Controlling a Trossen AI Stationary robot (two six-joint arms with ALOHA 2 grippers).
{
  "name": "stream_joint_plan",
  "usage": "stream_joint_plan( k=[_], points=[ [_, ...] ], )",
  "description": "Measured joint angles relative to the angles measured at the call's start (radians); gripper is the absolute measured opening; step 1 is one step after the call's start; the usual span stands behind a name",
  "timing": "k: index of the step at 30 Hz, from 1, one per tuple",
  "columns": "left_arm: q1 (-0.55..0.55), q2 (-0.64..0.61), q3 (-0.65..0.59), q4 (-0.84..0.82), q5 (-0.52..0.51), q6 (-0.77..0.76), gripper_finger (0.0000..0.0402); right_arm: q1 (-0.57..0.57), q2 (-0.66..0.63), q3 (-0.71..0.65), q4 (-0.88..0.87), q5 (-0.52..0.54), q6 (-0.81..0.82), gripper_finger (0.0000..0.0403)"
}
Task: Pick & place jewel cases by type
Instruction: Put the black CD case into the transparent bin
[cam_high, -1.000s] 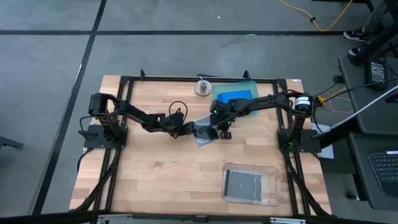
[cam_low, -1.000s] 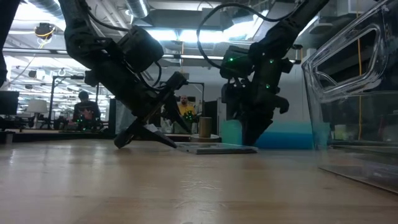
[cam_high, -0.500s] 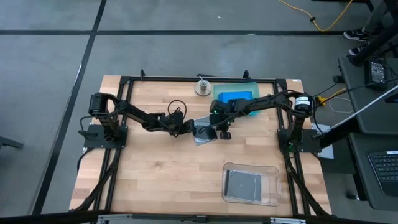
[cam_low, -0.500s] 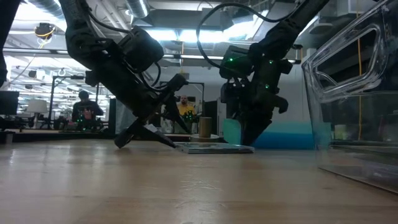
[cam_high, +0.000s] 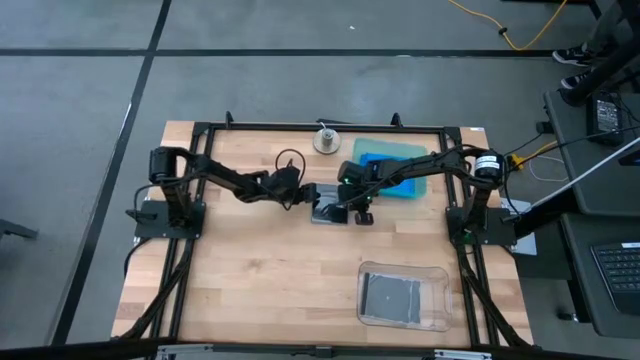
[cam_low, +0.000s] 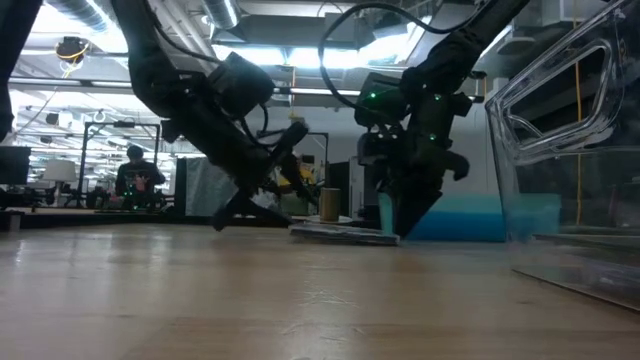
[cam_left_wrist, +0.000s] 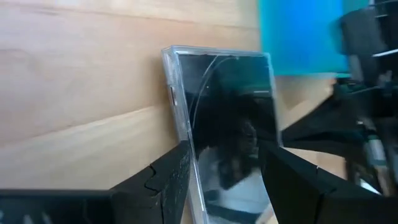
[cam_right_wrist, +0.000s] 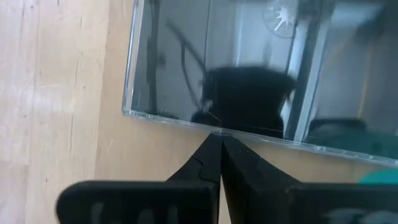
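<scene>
Well, the dark jewel case lies flat on the wooden table, half hidden under both arms, just beside the teal tray. The left gripper straddles its glossy clear edge; the right gripper, pinched closed, touches its edge. Another dark case sits in the clear tray, well apart.

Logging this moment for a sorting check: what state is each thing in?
Dark jewel case: flat on the table, between both grippers.
Left gripper: fingers straddling the case's edge.
Right gripper: shut, tips at the case's edge.
Blue jewel cases: in the teal tray.
Clear tray: holds a dark case.
</scene>
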Motion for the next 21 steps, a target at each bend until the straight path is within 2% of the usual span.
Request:
stream_joint_plan(
  k=[10, 13, 18, 21],
  points=[
    [-0.007, -0.146, 0.026, 0.004, 0.035, 0.060, 0.0182, 0.000, 0.002, 0.002, 0.003, -0.002, -0.048, 0.0010],
    [-0.007, -0.154, 0.021, -0.003, 0.038, 0.073, 0.0182, -0.001, 0.002, 0.002, 0.004, -0.007, -0.050, 0.0010],
    [-0.003, -0.142, 0.017, -0.144, 0.020, 0.062, 0.0182, -0.002, 0.002, 0.002, 0.005, -0.013, -0.048, 0.0010],
    [-0.005, -0.144, 0.017, -0.124, 0.032, 0.058, 0.0182, -0.002, 0.002, 0.002, -0.004, -0.013, -0.049, 0.0010]
  ],
)
